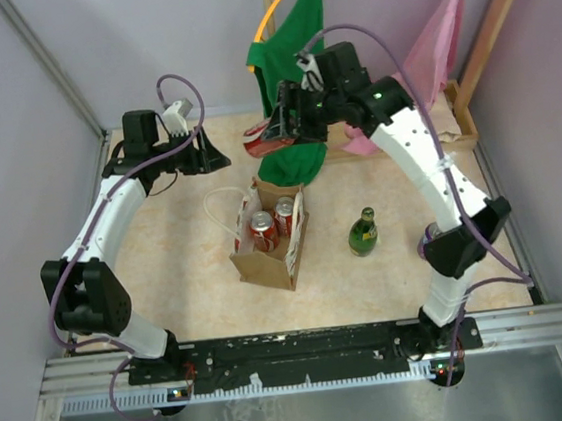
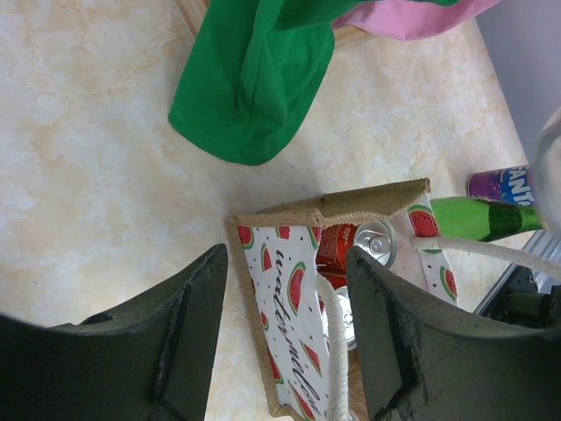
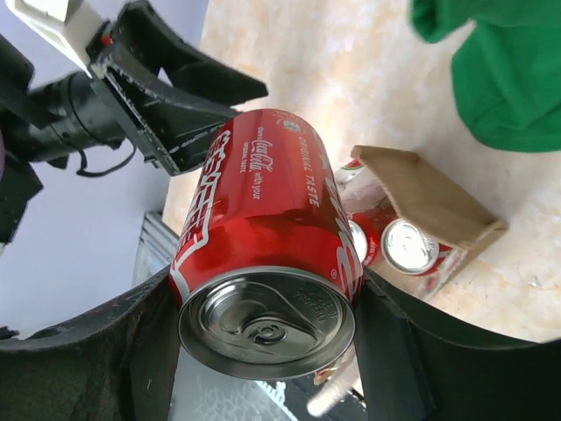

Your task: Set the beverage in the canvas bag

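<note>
The canvas bag (image 1: 257, 265) stands open mid-table with two red cans (image 1: 273, 223) inside. It has white rope handles and a watermelon-print lining (image 2: 285, 281). My right gripper (image 1: 273, 131) is shut on a red Coca-Cola can (image 1: 259, 142), held on its side in the air behind the bag. In the right wrist view the can (image 3: 263, 219) fills the space between the fingers, with the bag (image 3: 425, 197) below it. My left gripper (image 1: 217, 160) is open and empty, hovering at the bag's far left. In its own view the gripper (image 2: 289, 351) frames the bag's rim.
A green glass bottle (image 1: 364, 232) stands right of the bag, and a purple soda can (image 1: 428, 240) is by the right arm. A green cloth (image 1: 290, 59) and a pink cloth (image 1: 434, 43) hang from a wooden rack at the back. Walls close both sides.
</note>
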`<state>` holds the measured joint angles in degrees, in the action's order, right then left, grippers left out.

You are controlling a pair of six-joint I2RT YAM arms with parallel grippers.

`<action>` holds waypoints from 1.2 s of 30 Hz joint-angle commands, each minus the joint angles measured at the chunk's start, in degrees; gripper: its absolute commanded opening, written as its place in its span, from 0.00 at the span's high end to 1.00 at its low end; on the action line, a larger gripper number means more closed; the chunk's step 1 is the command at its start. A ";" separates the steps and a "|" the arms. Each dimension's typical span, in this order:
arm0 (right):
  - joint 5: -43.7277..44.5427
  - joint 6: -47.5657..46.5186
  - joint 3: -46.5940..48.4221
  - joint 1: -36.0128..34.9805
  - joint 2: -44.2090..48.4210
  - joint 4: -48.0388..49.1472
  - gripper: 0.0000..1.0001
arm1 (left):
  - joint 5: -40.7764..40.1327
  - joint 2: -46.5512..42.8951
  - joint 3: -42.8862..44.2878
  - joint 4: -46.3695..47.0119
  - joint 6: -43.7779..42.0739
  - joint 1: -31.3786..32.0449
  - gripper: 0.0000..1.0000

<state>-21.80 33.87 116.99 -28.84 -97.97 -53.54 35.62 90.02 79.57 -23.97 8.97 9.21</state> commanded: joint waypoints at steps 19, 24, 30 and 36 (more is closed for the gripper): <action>17.54 -11.56 22.00 -20.15 -15.19 -30.57 1.00 | 0.68 -1.64 -3.11 1.20 -0.80 -0.16 0.37; 20.40 -12.09 15.99 -22.18 -13.66 -31.82 1.00 | 0.82 -1.68 -3.27 1.20 -0.71 -0.16 0.38; 23.12 -12.71 12.39 -22.96 -13.42 -32.07 1.00 | 0.60 -1.86 -3.37 0.90 -0.96 -0.11 0.38; 25.12 -13.88 7.59 -23.76 -13.53 -29.33 1.00 | 0.61 -1.94 -3.54 0.95 -1.06 -0.16 0.38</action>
<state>1.02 21.43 125.62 -51.86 -116.22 -86.00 35.62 90.00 76.42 -23.97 8.91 9.21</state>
